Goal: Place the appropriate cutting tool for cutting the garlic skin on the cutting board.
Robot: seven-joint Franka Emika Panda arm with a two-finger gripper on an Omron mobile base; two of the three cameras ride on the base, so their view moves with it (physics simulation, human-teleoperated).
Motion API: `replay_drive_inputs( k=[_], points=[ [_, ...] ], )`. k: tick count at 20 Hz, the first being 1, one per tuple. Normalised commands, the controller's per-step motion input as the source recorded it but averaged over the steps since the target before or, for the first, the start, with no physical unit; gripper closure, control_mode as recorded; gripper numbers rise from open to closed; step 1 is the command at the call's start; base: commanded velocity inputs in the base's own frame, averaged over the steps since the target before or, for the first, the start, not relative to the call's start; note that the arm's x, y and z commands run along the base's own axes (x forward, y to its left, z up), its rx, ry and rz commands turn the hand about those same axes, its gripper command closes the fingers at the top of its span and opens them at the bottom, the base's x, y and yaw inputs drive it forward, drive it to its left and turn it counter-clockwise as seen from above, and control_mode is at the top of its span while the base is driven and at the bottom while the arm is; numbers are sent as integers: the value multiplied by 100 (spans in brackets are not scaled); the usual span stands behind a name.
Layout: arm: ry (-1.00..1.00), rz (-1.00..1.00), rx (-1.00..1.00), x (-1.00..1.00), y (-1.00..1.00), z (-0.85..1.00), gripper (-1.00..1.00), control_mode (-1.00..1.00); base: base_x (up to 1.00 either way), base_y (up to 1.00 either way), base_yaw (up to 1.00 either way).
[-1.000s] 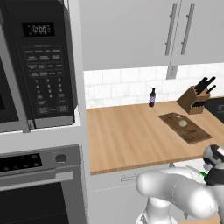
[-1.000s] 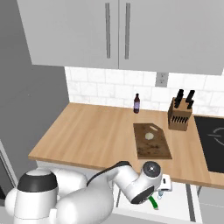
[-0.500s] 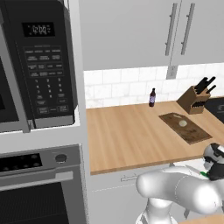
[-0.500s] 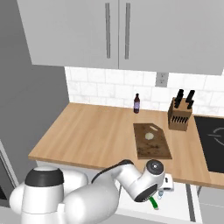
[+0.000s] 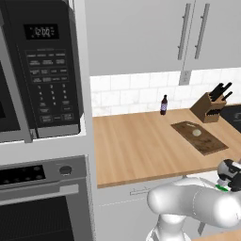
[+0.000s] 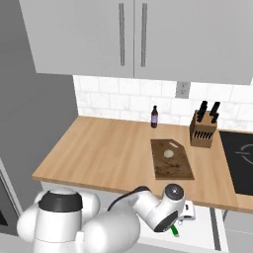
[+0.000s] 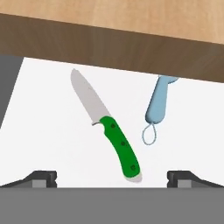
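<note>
The gripper (image 7: 112, 177) is spread wide, holding nothing; the green knife (image 7: 105, 124) lies flat in the white drawer (image 7: 48, 140) below it, beside a blue tool (image 7: 159, 103); the garlic (image 6: 169, 153) sits on the board (image 6: 173, 165).

the garlic (image 6: 168, 153) sits on the cutting board (image 6: 171, 165) on the countertop (image 6: 108, 153), knife block (image 6: 202, 131) to its right, bottle (image 6: 154, 117) behind; the knife (image 7: 107, 127) lies in the drawer (image 7: 52, 131) below, left of the other tool (image 7: 158, 105).

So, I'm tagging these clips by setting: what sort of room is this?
A rendered home kitchen: a microwave above a built-in oven, a wooden countertop carrying a knife block and cutting board, with wall cabinets above.
</note>
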Motion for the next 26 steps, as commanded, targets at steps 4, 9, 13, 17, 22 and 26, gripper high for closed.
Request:
replay_drive_inputs(
  k=[4,9,13,17,22,26],
  points=[
    [0,0,0,0,0,-11,-100,-100,0,0,0],
    [0,0,0,2,0,-40,-100,-100,0,0,0],
    [0,0,0,15,-1,-26,-100,-100,0,0,0],
    [0,3,2,26,-13,0,-100,-100,0,0,0],
    [0,4,5,43,-35,-4,-100,-100,0,0,0],
    [0,1,0,4,-8,-3,-100,-100,0,0,0]
  ],
)
